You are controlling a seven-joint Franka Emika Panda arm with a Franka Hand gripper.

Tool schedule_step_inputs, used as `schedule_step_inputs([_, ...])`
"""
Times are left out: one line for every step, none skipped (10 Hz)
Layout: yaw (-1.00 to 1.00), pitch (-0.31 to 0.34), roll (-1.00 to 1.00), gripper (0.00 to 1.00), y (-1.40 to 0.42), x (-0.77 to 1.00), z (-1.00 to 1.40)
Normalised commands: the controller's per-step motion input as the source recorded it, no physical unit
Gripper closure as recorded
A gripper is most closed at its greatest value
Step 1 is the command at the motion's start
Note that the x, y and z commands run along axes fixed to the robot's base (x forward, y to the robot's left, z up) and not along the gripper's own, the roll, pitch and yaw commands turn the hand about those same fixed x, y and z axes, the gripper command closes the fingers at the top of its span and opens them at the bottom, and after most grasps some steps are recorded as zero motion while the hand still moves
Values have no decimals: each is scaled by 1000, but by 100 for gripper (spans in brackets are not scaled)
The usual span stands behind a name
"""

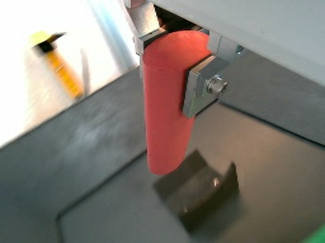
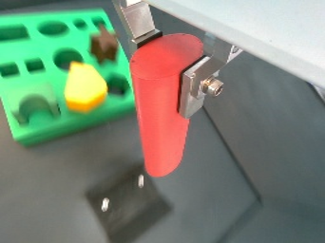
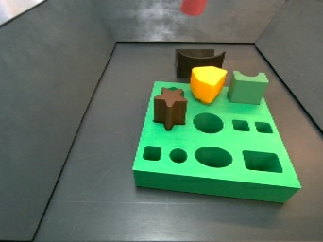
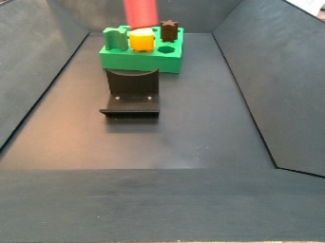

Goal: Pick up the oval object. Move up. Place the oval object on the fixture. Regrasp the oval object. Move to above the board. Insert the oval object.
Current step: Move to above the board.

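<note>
The gripper (image 2: 172,59) is clamped on the top of the oval object (image 2: 165,109), its silver fingers (image 2: 197,84) pressing both sides, so the red peg hangs upright high above the floor. Both wrist views show this grip; in both side views only the peg's lower end (image 3: 195,6) pokes in at the upper edge, the gripper cut off. Below the peg, a wrist view shows the fixture (image 1: 197,193). The board (image 3: 214,151) holds a dark star peg (image 3: 169,106) and a yellow wedge (image 3: 210,84); a light green block (image 3: 248,88) stands at its far edge.
</note>
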Motion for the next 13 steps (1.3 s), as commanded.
schedule_step_inputs([1000, -40, -266, 100, -1000, -605, 205])
schedule_step_inputs([1000, -71, -248, 100, -1000, -616, 212])
schedule_step_inputs([1000, -82, -243, 100, -1000, -618, 213])
schedule_step_inputs([1000, -99, -233, 100, -1000, -627, 216])
schedule_step_inputs([1000, -118, -218, 100, -1000, -633, 223])
schedule_step_inputs([1000, -132, -204, 100, -922, -599, 213])
schedule_step_inputs([1000, -147, -191, 100, -617, -421, 148])
schedule_step_inputs([1000, -159, -182, 100, -356, -253, 79])
schedule_step_inputs([1000, -181, -167, 100, -161, -123, 21])
schedule_step_inputs([1000, -201, -150, 100, -74, -83, 15])
schedule_step_inputs([1000, -220, -141, 100, -35, -69, 9])
schedule_step_inputs([1000, -250, -122, 100, -9, -68, 0])
schedule_step_inputs([1000, -272, -108, 100, -2, -66, 4])
